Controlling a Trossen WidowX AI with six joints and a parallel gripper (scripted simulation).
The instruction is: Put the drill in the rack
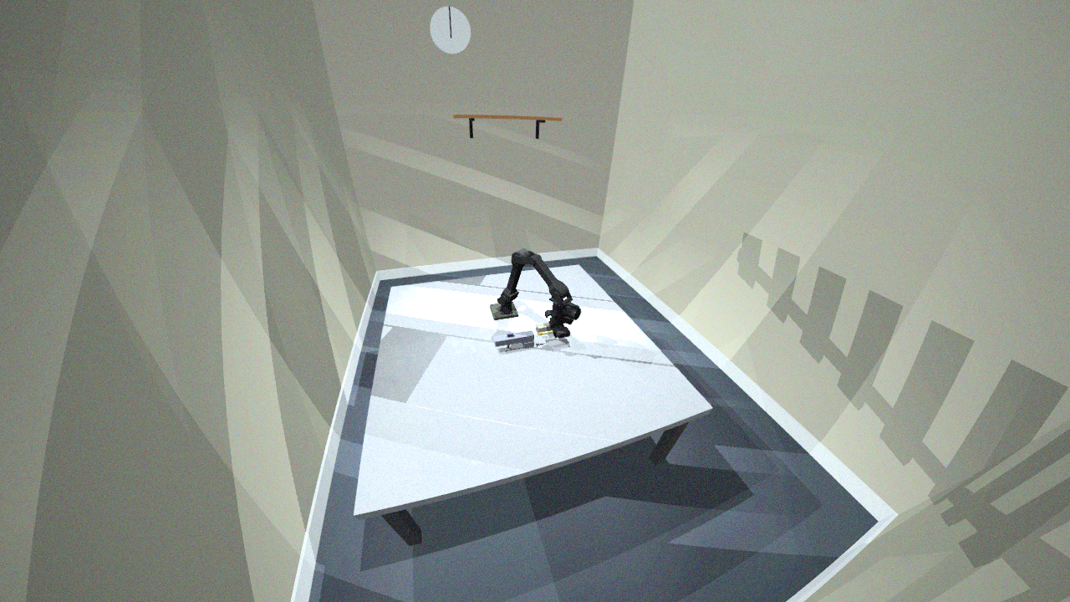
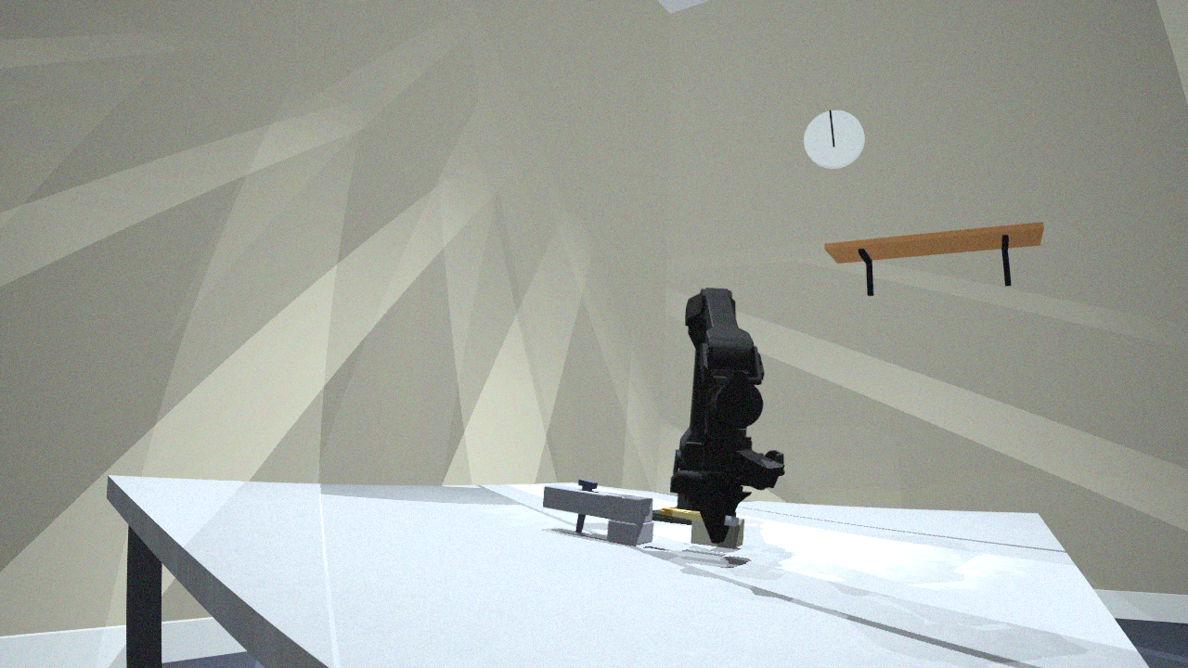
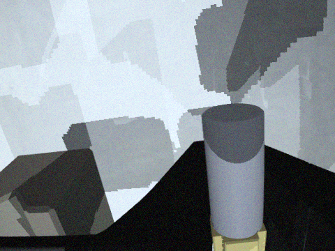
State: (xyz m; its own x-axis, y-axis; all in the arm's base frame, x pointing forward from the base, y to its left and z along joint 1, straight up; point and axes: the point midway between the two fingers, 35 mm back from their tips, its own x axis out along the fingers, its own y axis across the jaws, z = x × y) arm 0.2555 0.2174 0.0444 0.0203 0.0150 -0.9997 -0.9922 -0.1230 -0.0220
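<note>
The grey holder block (image 1: 514, 339) (image 2: 600, 503) stands on the table. The dark blue key (image 1: 510, 335) (image 2: 587, 484) passes through it, with its head just above the top and its lower end showing beneath. My gripper (image 1: 559, 334) (image 2: 719, 535) (image 3: 218, 150) is low over the table, to the right of the block, shut on the drill (image 2: 680, 511) (image 3: 237, 195). The drill's grey round end stands out between the black fingers, with yellow behind it. I cannot tell whether its far end is clear of the block. The beige rack (image 2: 737, 535) (image 3: 70, 181) is partly hidden by the gripper.
The white table (image 1: 478, 419) (image 2: 465, 581) carries the arm's base (image 1: 503, 311) at the back. The rack stands close beside the fingers, at the lower left of the wrist view. A wooden shelf (image 1: 506, 117) (image 2: 938, 241) and a round clock (image 1: 449, 41) (image 2: 833, 158) are on the wall.
</note>
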